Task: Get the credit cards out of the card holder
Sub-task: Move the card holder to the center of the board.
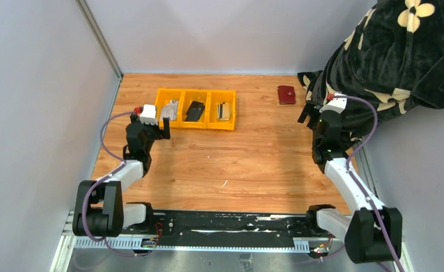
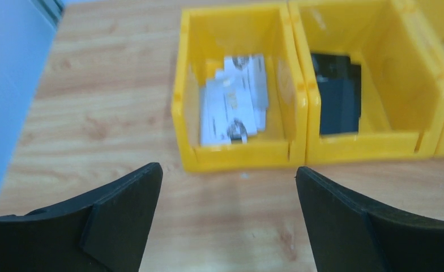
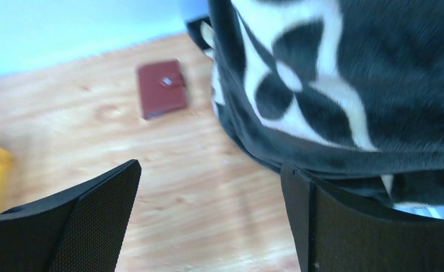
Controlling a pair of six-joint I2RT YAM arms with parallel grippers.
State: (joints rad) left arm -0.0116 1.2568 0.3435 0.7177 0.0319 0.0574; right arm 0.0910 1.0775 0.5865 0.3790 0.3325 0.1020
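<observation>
Worktop [image 1: 225, 170] of pale wood, seen from above, with two robot arms mounted at its near edge.

At the left, the left gripper [image 1: 163, 129] hangs just in front of a yellow tray [image 1: 196, 126] that sits toward the far left corner. Its jaws are spread wide and grasp nothing. The tray has three compartments in a row. The left one holds several silvery-grey cards [image 2: 234, 107], the middle one black cards [image 1: 195, 110] and the right one a tan-gold card [image 1: 223, 111].

Further right, near the far edge, lies the card holder [image 1: 286, 94], a small maroon wallet lying flat with its tab fastened. Its long axis runs from the near edge toward the far edge.

The right gripper [image 1: 308, 117] hovers just to the right of the holder and a little nearer the arms. Its jaws are also wide apart and empty. From its wrist camera the holder lies ahead and to the left, so the right arm is much the nearer one. A black flowered blanket [image 1: 389, 56] fills the far right corner beside it.

The closed holder hides whether any card remains inside. The pale contents of the left compartment are blurred and overlap one another. Against the dark blanket, the right gripper's fingers are hard to make out from above.
</observation>
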